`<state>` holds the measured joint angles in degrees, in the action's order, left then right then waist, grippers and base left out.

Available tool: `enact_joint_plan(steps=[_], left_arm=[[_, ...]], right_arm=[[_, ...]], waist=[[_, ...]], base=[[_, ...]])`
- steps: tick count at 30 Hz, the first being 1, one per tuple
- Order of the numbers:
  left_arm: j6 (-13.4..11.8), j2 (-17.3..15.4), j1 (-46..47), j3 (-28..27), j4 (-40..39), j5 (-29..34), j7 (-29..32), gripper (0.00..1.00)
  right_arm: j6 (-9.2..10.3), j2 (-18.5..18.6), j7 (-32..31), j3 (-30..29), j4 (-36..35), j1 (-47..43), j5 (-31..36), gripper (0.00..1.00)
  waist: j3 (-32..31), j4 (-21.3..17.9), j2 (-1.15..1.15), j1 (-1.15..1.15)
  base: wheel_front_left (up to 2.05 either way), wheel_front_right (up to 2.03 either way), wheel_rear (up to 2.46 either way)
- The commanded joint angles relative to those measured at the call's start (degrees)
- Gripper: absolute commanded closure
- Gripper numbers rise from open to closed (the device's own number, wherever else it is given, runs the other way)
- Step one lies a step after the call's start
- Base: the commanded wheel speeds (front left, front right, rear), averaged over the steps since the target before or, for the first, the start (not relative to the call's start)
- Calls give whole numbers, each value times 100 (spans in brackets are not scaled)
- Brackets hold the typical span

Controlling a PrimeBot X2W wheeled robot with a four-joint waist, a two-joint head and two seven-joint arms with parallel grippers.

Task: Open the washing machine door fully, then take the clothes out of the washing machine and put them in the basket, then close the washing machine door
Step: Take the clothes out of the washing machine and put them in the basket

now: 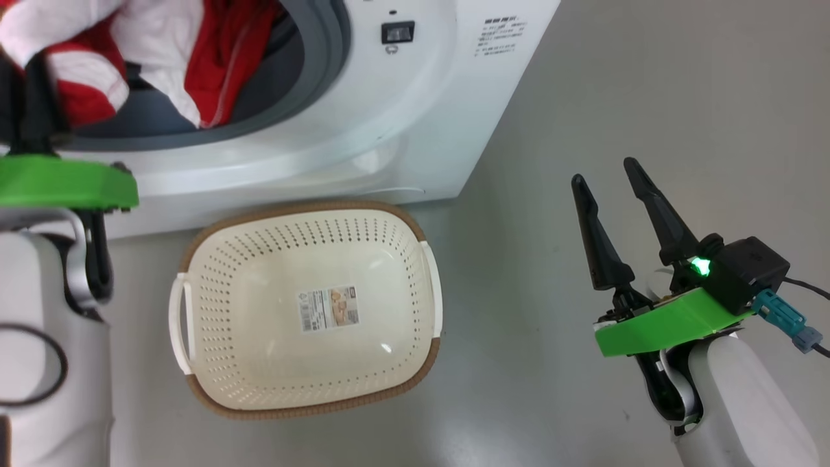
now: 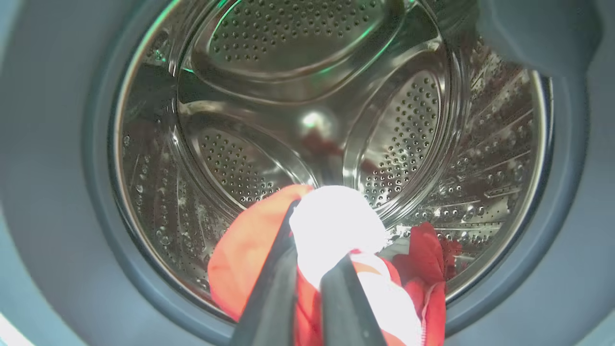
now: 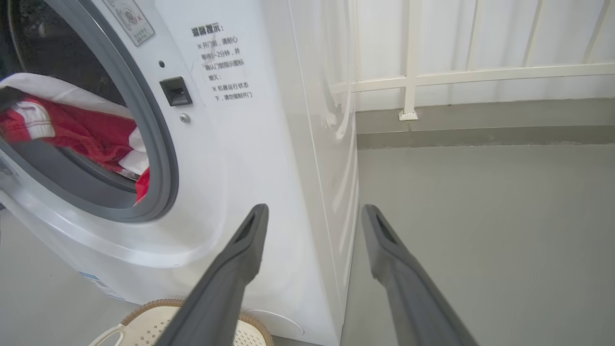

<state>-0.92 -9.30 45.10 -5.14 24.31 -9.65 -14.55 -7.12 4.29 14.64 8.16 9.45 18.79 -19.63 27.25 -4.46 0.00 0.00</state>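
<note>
Red and white fabric, the clothes (image 2: 240,254), is sitting pinched between the two dark fingers of your left gripper (image 2: 314,240) at the mouth of the washing machine (image 1: 402,117). In the left wrist view a glaring white fold is washing out right at the fingertips, so you are not getting a clean look at how deep the grip goes. Behind it the steel drum (image 2: 307,48) is reflecting red smears. More red cloth is lying low at the drum's lip to the right, partly cut off by the bottom edge.

In the head view the bundle is draping over the grey rubber ring (image 1: 324,58) and its top is running out of the picture, while the cloth is swallowing the fingertips. Your right gripper (image 1: 604,174) is hanging spread, holding nothing, over the grey floor (image 1: 648,97), well apart from the machine's right corner.

The basket (image 1: 305,207) is standing on the floor just in front of the machine, below the opening, showing you its perforated sides and label sticker (image 1: 328,309). In the right wrist view its rim is being cut off at the bottom edge.
</note>
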Motion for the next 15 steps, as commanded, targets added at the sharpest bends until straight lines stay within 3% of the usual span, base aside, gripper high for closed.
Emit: enact_joint_plan(steps=[1, 15], left_arm=[[51, -157, -274, -244, -392, 59, -44, 100], [335, 330, -1619, -421, -1888, 336, -44, 100]], right_arm=[[-36, 12, 36, 111, -93, -173, -16, 0], [-36, -14, 36, 149, 14, -426, -33, 0]], waist=[[-210, 32, 0, 0], [-847, -39, 0, 0]], base=[[0, 0, 0], [0, 0, 0]])
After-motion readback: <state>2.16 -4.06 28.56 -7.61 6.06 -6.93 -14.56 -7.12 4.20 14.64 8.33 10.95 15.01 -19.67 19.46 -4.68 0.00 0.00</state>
